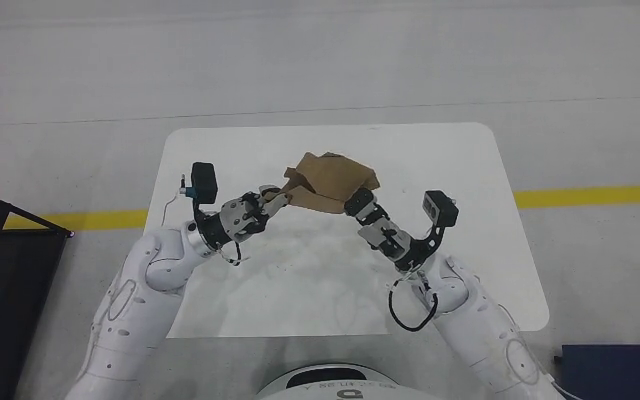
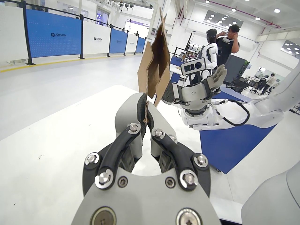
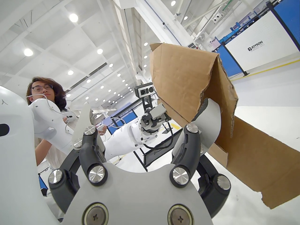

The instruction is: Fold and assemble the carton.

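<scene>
The left pincer (image 2: 145, 112) was shown by its own wrist view closed tight on a thin edge of the brown corrugated cardboard carton (image 2: 159, 54), the edge being pinched between the two dark pads. The right pincer (image 3: 147, 104) was spread wide: in its own wrist view one finger (image 3: 209, 115) was laid against a carton panel beside a ragged edge, while the other finger was set well apart from the cardboard. The same spread was seen from the left wrist view, where the right pincer was placed just beside the carton's far side. The carton was partly folded, its panels bent at angles, and a long flap was extended past the right pincer's finger. What the wrist views did not give was supplied by the top view: the carton was set between the two pincers, over the far middle of the white, round-cornered counter (image 1: 300, 290), with both arms angled in toward it.
</scene>
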